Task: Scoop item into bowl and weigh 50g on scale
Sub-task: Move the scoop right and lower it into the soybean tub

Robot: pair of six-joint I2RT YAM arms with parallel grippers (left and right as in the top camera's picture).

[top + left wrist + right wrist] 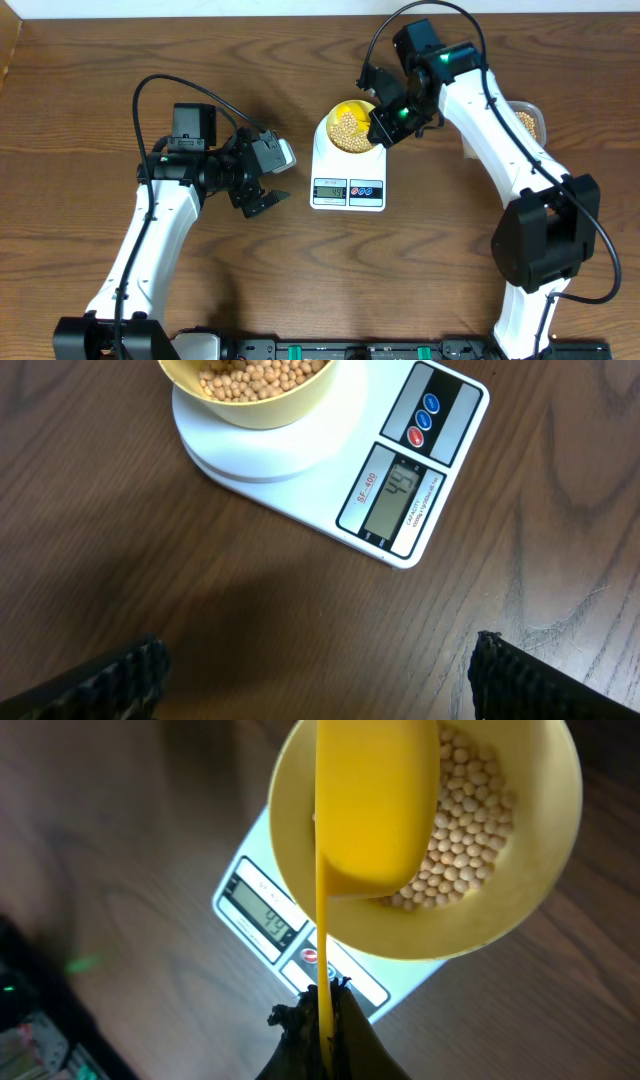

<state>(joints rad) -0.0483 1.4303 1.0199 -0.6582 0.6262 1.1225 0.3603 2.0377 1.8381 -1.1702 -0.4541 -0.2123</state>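
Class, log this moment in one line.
left hand: open, empty | right hand: shut on scoop, over bowl | bowl: on scale, holding beans

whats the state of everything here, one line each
bowl, on the scale, part full of beans
scale, on, digits showing on its display
scoop, over the bowl, no beans visible on it
right pincer, shut on the scoop handle
left pincer, open, empty, beside the scale
tub, beans inside, partly hidden
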